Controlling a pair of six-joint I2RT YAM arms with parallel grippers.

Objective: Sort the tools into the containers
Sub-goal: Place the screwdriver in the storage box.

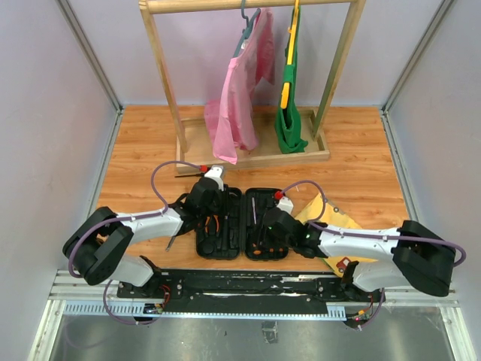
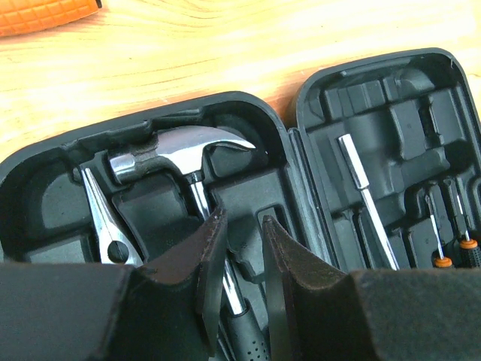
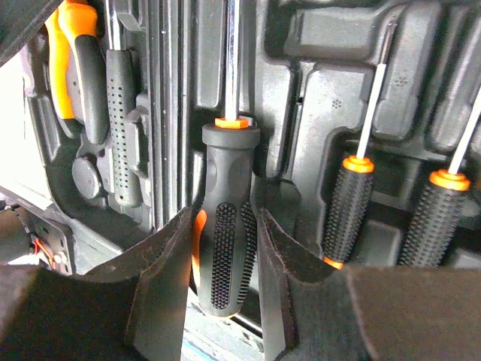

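Note:
The black tool case [image 1: 225, 250] lies open in front of both arms. My left gripper [image 1: 207, 201] hangs over its left half. In the left wrist view the gripper [image 2: 243, 218] is open, its jaws straddling the shaft of the metal-headed hammer [image 2: 188, 150], which lies in its slot beside pliers [image 2: 101, 214]. My right gripper [image 1: 272, 224] is over the right half. In the right wrist view it [image 3: 224, 218] is shut on the large orange-and-black screwdriver [image 3: 229, 173], which lies in its slot. Two small screwdrivers [image 3: 349, 203] sit to its right, and orange-handled pliers [image 3: 71, 75] to its left.
The yellow picture board [image 1: 334, 218] lies under my right arm. A thin tool [image 1: 171, 242] lies on the table left of the case. An orange textured object [image 2: 45, 11] lies beyond the case. A wooden rack [image 1: 248, 154] with pink and green garments stands behind. A black rail [image 1: 248, 282] runs along the near edge.

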